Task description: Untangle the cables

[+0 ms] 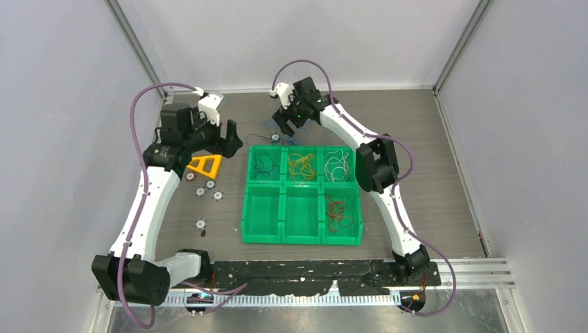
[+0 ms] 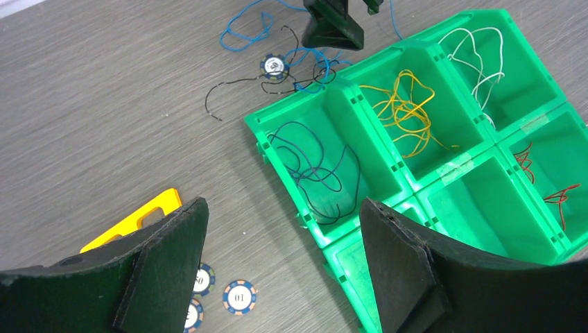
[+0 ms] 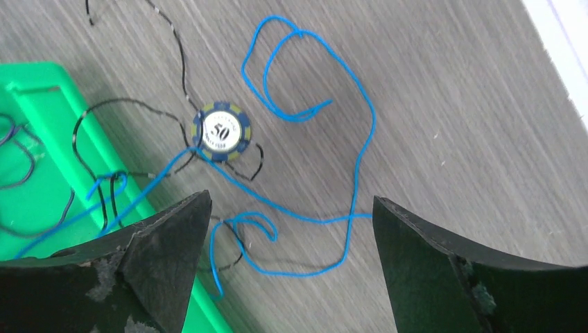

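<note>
item: cables, loose pair. blue cable (image 3: 295,118) and black cable (image 2: 236,84) lie crossed on the tabletop (image 1: 430,139), just off the 11 o'clock corner of the green bin (image 1: 263,211). strands of both run over its rim.

step: judged late. black, yellow, white and red cables already sit in separate compartments, and only this knot is left.

right gripper (image 3: 290,201): spread wide, empty, hovering above the knot. left gripper (image 2: 284,205): spread, empty, at the bin's 9 o'clock.

next move: pinch one strand only and draw it away from the other, probably the blue.

obstacles: a poker chip (image 3: 221,131) lies right at the crossing. the bin's wall may snag the strands.

nearby: a yellow triangle (image 1: 205,165) and more chips (image 1: 208,187) at 9 o'clock.
</note>
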